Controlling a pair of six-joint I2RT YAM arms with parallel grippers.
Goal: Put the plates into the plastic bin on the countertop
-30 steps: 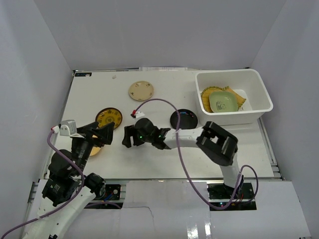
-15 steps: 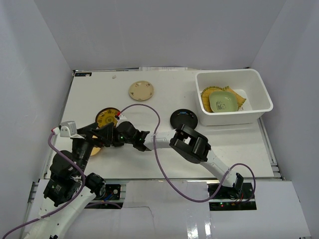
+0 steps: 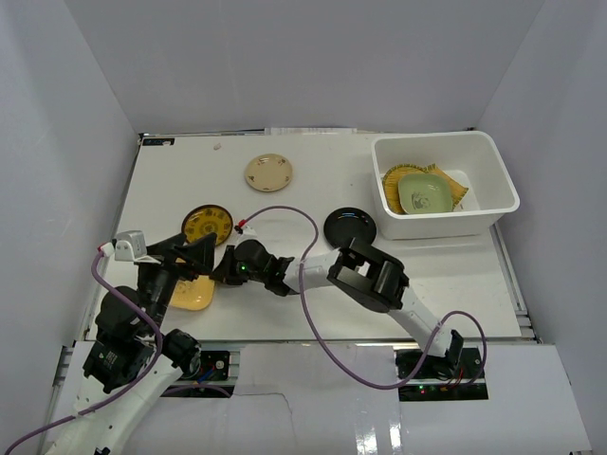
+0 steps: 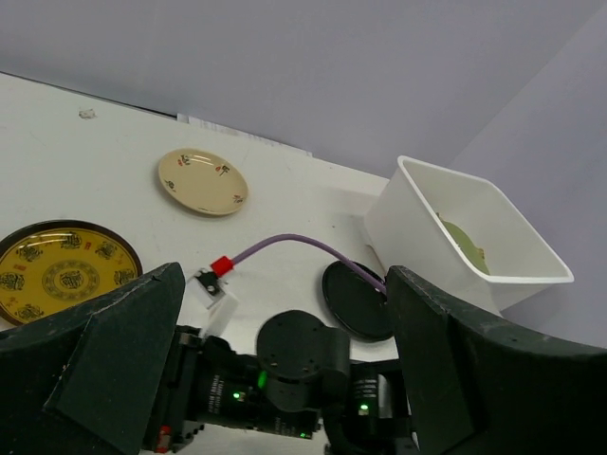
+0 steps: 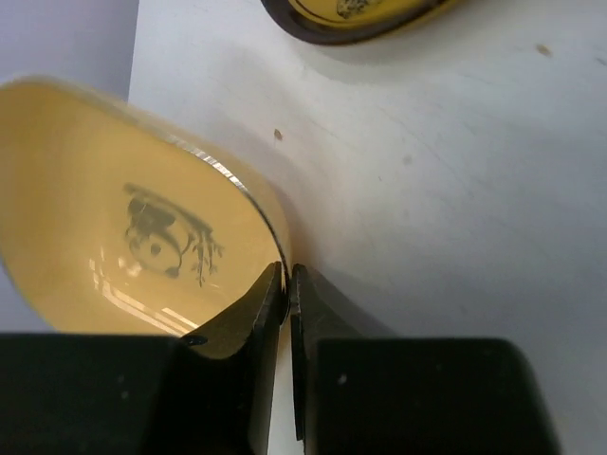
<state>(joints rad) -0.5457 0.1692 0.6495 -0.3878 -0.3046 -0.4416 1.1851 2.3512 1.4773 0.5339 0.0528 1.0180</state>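
the right gripper [image 5: 286, 284] has its jaws pinched narrow on the rim of a glossy yellow square plate [image 5: 114, 237] at 8 o'clock on the plain white countertop [image 3: 313, 180]. the left gripper [image 4: 285, 275] hovers near, jaws wide. the white rectangular plastic bin [image 3: 446, 224] sits at 2 o'clock.

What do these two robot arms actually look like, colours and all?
The left arm and right arm are white tubes linked by chunky black joints. A purple cable with a red plug runs off the right one. The left pincer and right pincer have black wedge-shaped fingers. Small green lights glow near the right wrist.
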